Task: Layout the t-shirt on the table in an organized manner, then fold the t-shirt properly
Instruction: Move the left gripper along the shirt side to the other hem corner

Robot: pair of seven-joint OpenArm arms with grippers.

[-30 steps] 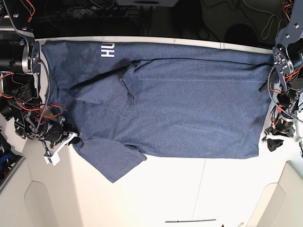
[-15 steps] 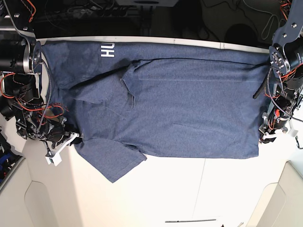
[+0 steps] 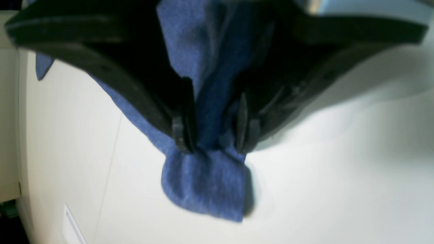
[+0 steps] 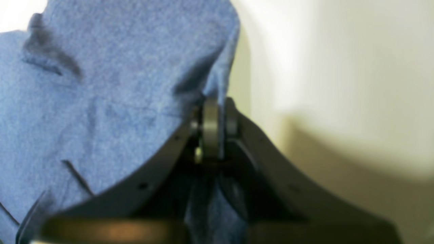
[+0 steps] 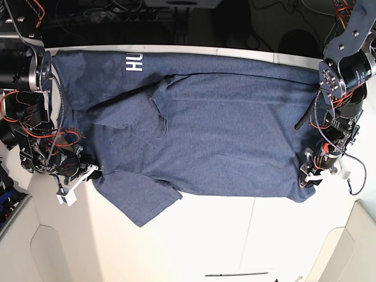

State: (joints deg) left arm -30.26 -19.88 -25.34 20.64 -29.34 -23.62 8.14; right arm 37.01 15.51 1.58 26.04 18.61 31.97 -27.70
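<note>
A: Presently, item one: the t-shirt [image 5: 200, 135]. Location?

B: Spread across the far half of the table [image 5: 235, 241], slate-blue, heathered. Its far edge runs along the table's far border. White letters [image 5: 134, 61] show near the far corner on the base view's left. A sleeve [image 5: 141, 200] sticks out toward the near side, lying flat. A diagonal crease [image 5: 161, 108] crosses the cloth below the letters.

A: Item two: left pincer [image 3: 212, 137]?

B: On the base view's right, at the shirt's near corner. The wrist view shows both fingers [image 3: 179, 130] set apart with a band of blue cloth running between them and a flap of it lying on the table just past the tips. The fingertips sit on both sides of the fabric; the pincer is not yet closed on the shirt corner.

A: Item three: right pincer [image 4: 212, 127]?

B: On the base view's left, at the shirt's edge beside the sleeve. In its wrist view the tips are pressed together, with a fold of blue cloth caught between them and more fabric bunched on one side. Closed on the shirt.

A: Surface beneath?

B: White table, thin dark seam lines [image 5: 247, 226] on the bare near half.
</note>
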